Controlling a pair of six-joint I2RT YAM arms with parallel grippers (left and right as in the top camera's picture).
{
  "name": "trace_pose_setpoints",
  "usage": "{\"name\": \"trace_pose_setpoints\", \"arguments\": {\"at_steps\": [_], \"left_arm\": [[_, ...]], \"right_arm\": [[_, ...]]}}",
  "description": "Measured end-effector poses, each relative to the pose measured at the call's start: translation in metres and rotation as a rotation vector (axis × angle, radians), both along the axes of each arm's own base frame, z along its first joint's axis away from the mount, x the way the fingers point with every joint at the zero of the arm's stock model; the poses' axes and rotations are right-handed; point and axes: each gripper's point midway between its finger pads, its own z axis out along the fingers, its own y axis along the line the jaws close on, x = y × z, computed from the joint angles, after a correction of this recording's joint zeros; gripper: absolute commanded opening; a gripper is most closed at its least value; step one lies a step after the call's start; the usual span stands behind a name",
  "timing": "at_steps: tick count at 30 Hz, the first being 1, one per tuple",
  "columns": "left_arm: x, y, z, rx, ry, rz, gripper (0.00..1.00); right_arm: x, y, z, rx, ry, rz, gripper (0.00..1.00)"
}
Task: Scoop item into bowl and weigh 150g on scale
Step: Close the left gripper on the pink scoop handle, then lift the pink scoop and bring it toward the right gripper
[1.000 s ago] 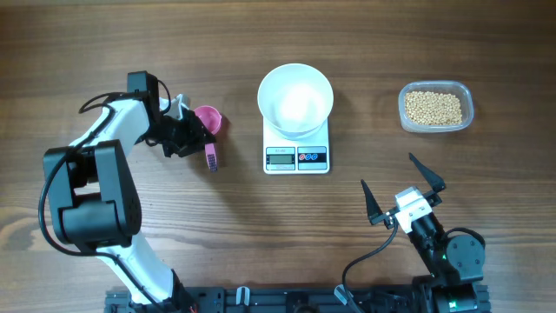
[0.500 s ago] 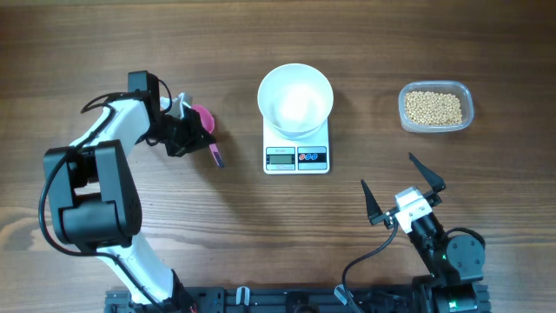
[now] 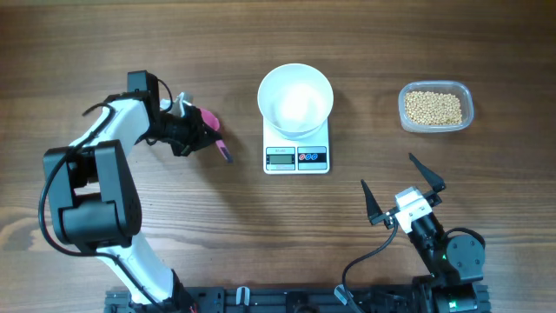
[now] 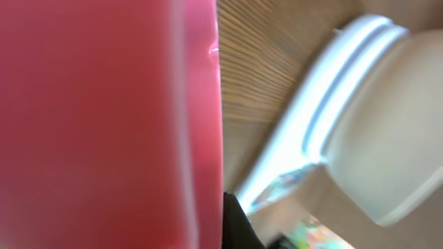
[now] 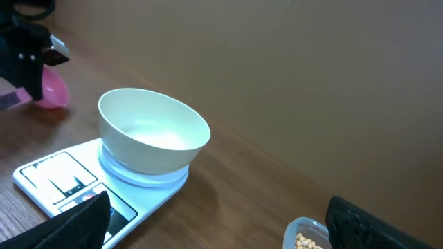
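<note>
My left gripper [image 3: 198, 131] is shut on a pink scoop [image 3: 211, 124] left of the scale, with its dark handle end [image 3: 225, 151] pointing down-right. In the left wrist view the scoop [image 4: 104, 124] fills the left half, blurred, and the bowl [image 4: 394, 131] shows at the right. The white bowl [image 3: 295, 98] stands empty on the white scale [image 3: 296, 157]. Tan beans [image 3: 433, 107] lie in a clear tub [image 3: 465, 94] at the far right. My right gripper [image 3: 405, 186] hangs open near the front edge, nothing between its fingers. From it I see the bowl [image 5: 154, 137], scale [image 5: 59, 180], scoop [image 5: 50, 88] and beans [image 5: 308, 241].
The table is bare brown wood. The left arm [image 3: 95, 174] arcs over the left side. The right arm's base [image 3: 447, 252] sits at the front right.
My left gripper has shut on the pink scoop. The scoop has tipped and shifted slightly right, its handle swinging towards the scale. The right arm has not moved.
</note>
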Motion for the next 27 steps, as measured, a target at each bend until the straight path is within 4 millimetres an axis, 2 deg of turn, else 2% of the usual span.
{"name": "trace_pose_setpoints", "arguments": {"at_steps": [4,12,18,23,27], "left_arm": [[0.003,-0.009,0.028,-0.083,-0.003,0.049,0.04],[0.002,-0.020,0.114,-0.195,-0.129,0.093,0.04],[-0.013,-0.024,0.181,-0.214,-0.288,0.098,0.04],[-0.030,-0.027,0.224,-0.224,-0.412,0.083,0.04],[-0.035,-0.029,0.248,-0.239,-0.510,0.061,0.04]], "right_arm": [[0.000,0.000,0.000,0.000,0.000,0.000,1.00],[0.000,0.000,0.000,0.000,0.000,0.000,1.00],[0.000,0.001,0.000,-0.017,-0.009,0.005,1.00],[-0.002,0.004,0.001,-0.030,-0.018,0.024,1.00],[-0.006,0.009,0.023,-0.066,-0.136,0.056,1.00]]}}
